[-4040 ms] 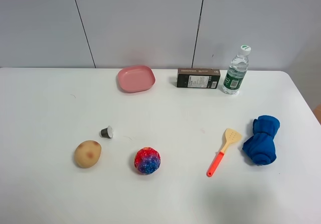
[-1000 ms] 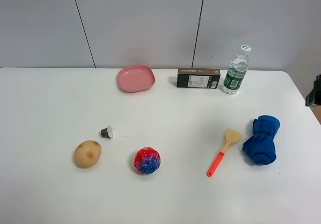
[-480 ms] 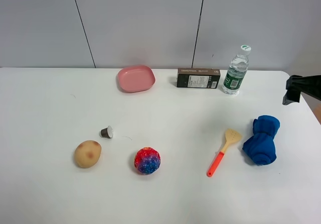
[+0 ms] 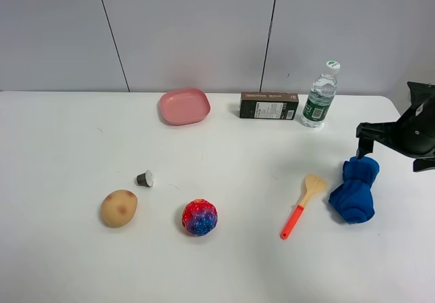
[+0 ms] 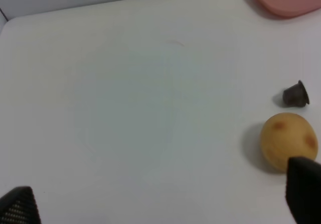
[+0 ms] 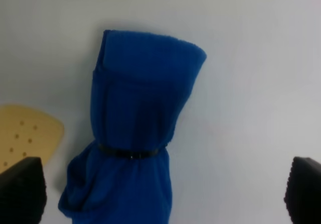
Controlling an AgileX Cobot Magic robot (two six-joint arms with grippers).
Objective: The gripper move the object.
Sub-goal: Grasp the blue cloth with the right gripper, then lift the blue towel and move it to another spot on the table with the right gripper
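Exterior high view, right side of the white tabletop [image 4: 68,133]: black right gripper [image 4: 393,147] above the rolled blue cloth bundle [image 4: 353,198], not touching it. From the right wrist view, bundle directly below, cinched by a thin dark band [image 6: 128,154], with dark fingertips [image 6: 20,191] spread wide on either side and nothing held between them. Just beside the bundle, toward the table's middle, a beige slotted spatula with an orange-red handle [image 4: 301,204]. Along the far edge, from left to right: shallow pink plastic dish [image 4: 184,106], dark rectangular carton [image 4: 269,105], clear water bottle with green label and white cap [image 4: 319,98], the last two near each other. On the left half: small dark coffee capsule [image 4: 145,178], tan potato-shaped lump [image 4: 119,208] near it, red-and-blue speckled ball [image 4: 200,217] further toward the middle. From the left wrist view: left gripper [image 5: 161,199] above bare table, fingertips far apart, empty, with lump, capsule and a corner of the dish off to one side.
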